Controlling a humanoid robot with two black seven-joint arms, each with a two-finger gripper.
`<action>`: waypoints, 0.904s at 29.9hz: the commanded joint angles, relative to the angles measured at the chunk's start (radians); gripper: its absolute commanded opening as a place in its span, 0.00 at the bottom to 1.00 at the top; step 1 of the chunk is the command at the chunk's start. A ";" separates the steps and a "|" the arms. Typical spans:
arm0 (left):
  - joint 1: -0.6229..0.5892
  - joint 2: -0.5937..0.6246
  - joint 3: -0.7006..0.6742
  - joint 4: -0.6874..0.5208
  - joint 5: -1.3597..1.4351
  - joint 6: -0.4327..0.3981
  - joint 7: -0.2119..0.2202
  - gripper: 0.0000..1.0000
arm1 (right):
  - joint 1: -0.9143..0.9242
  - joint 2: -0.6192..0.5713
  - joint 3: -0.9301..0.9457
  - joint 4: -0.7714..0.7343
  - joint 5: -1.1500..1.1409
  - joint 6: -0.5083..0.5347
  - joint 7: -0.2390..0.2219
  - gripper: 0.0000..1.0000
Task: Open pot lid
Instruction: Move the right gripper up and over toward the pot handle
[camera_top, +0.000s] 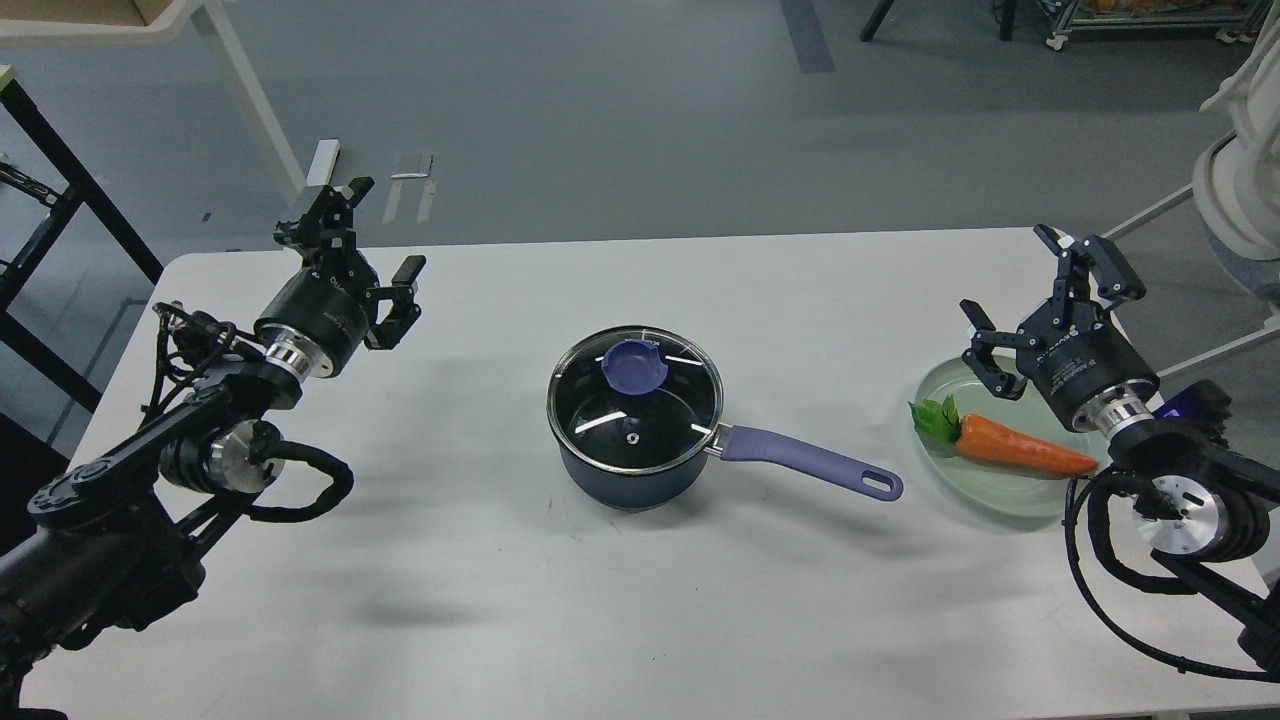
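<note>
Head view, only one camera. Left gripper (350, 255) hovers over the far-left part of the counter (480, 600), fingers spread wide, nothing between them. Right gripper (1045, 300) is up at the far-right side, fingers also spread, empty, hanging above the far edge of a pale green plate (1000, 500).

Pot (625, 480) sits well to the right of the left gripper and a bit nearer the robot, roughly midway between both grippers. Lid (634, 398) is seated flat on the pot rim, closed, steel rim matching the pot all round. Purple knob (635, 365) sits on the lid's far half from this angle, with the small vent hole nearer the robot. Pot handle (815, 468) points toward the right gripper's side, ending just short of the plate.

A carrot (1020, 448) with green leaves lies on the plate, just below and nearer the robot than the right gripper; not part of this task.

Judgement: task not started, lid on, neither gripper near the knob. Both grippers held open and raised look like a ready pose. Either arm could reach; the handle facing right suggests the right could steady it while the left takes the knob, but that is a guess. The knob is small and rounded, so a centred pinch is needed or it may slip.
</note>
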 joint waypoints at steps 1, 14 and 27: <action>0.023 -0.003 -0.009 -0.008 0.003 -0.010 0.000 0.99 | 0.001 -0.007 -0.001 0.000 0.000 0.000 0.000 1.00; 0.008 0.055 0.014 -0.006 0.006 -0.019 -0.004 0.99 | 0.202 -0.378 -0.063 0.287 -0.393 -0.144 0.000 0.99; 0.006 0.081 0.013 -0.028 0.006 -0.021 -0.084 0.99 | 0.873 -0.417 -0.650 0.382 -1.127 -0.144 0.000 0.99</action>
